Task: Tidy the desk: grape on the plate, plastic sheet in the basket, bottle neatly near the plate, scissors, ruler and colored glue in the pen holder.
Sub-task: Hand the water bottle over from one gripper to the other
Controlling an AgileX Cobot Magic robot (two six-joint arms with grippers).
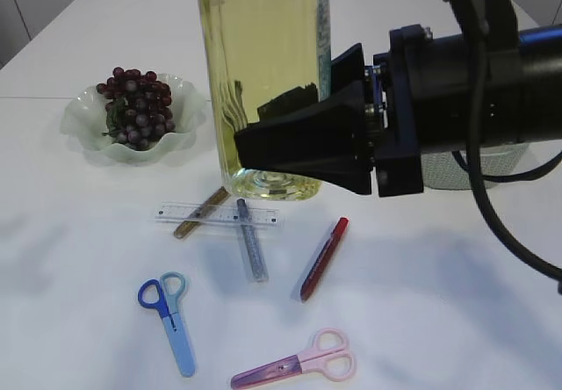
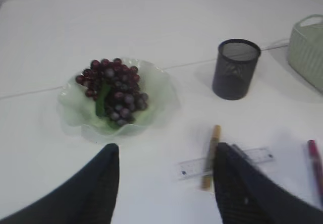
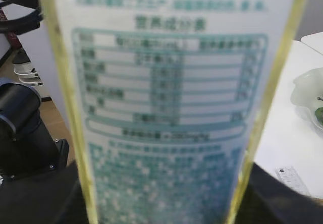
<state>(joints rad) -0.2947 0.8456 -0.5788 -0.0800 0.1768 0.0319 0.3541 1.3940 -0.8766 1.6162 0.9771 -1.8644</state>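
On the left of the counter, the grape already sits in the plate. The left hand hangs open and empty off to the left. At centre, the bottle is clamped upright in the right hand, its base high above the counter. It is tall and heavy with liquid; a release before the base lands squarely could tip it onto the glue sticks or against the plate.
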